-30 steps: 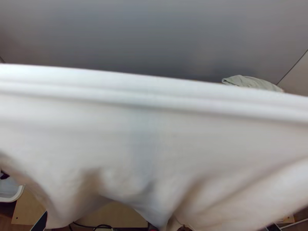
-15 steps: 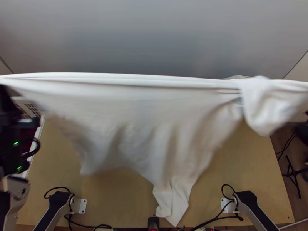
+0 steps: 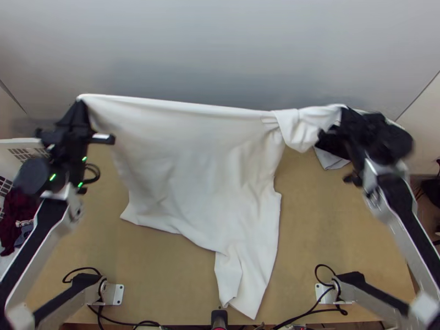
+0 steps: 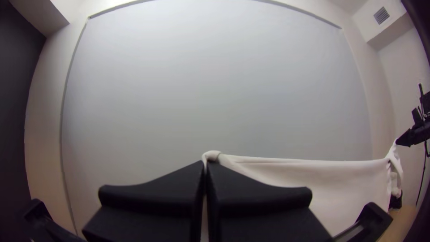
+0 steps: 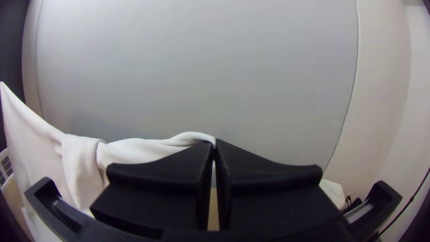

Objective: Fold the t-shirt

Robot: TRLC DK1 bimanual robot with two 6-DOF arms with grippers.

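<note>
T-shirt hangs between left gripper and right gripper, fingers pinched together on its upper edge; white basket holds dark red cloth.

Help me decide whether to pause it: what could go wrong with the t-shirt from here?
The jaws of the left arm pinch the t-shirt only at their tips, and its top edge is taut, so that corner could slip. Beside the right arm, the cloth hangs in a bunched flap, which may leave a lump if lowered like this. The narrow lower end is creased and might settle crooked.
</note>
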